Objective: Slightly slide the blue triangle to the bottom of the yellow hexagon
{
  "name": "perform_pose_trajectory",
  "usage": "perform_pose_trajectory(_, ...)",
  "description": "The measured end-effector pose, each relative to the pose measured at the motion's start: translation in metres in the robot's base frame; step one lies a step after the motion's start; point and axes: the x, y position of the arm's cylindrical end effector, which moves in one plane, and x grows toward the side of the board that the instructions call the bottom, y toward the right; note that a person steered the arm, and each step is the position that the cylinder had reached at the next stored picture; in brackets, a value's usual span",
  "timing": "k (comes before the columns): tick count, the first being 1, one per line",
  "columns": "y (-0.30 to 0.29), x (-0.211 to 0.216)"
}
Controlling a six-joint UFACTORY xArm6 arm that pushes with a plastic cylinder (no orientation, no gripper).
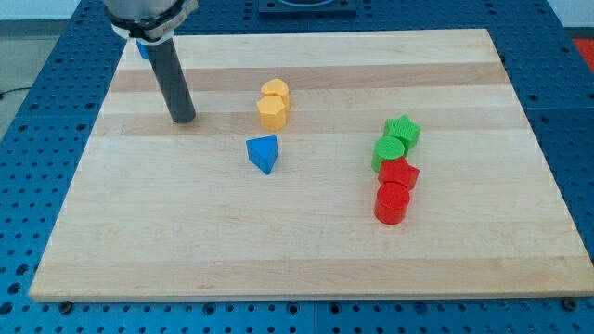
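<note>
The blue triangle (264, 153) lies on the wooden board, just below the yellow hexagon (273, 112) and slightly to its left, with a small gap between them. A second yellow block (275, 91) touches the hexagon from above. My tip (184, 120) rests on the board well to the left of the yellow blocks and up-left of the blue triangle, touching no block.
At the view's right stand a green star-like block (404, 131), a green cylinder (389, 151), a red star-like block (399, 173) and a red cylinder (392, 202), packed in a column. A blue block (144, 50) is partly hidden behind the rod at the top left. The board's edge (306, 297) runs along the bottom.
</note>
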Motion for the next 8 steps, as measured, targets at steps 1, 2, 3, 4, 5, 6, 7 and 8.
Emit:
perform_pose_trajectory(1, 0.002, 0.015)
perform_pose_trajectory(2, 0.002, 0.018)
perform_pose_trajectory(3, 0.002, 0.028)
perform_pose_trajectory(4, 0.003, 0.039)
perform_pose_trajectory(5, 0.003, 0.044)
perform_pose_trajectory(6, 0.006, 0.056)
perform_pose_trajectory(7, 0.014, 0.059)
perform_pose_trajectory(8, 0.036, 0.059)
